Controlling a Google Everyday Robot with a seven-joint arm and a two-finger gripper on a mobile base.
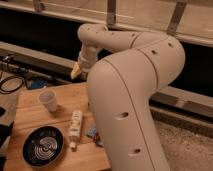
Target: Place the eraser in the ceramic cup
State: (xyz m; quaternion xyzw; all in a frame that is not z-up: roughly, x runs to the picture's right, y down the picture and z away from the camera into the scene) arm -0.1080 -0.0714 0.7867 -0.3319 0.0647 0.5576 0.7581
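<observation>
While the gripper (pixel 76 70) hangs up and right of the cup (pixel 48 99), whether it is open or closed cannot be told; the eraser is out of sight, possibly behind the arm (pixel 131 100) right of the cup.

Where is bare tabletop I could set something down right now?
The tabletop is bare between ceramic cup and white bottle, and along the back edge, where the gripper hangs. Crowded in front: dark dish, bottle, red-and-blue item.

Seemingly a lab: wooden table (pixel 30 112), loose cables (pixel 10 83), metal railing (pixel 111 12); end effector (pixel 76 71) hangs over the table's far edge
</observation>
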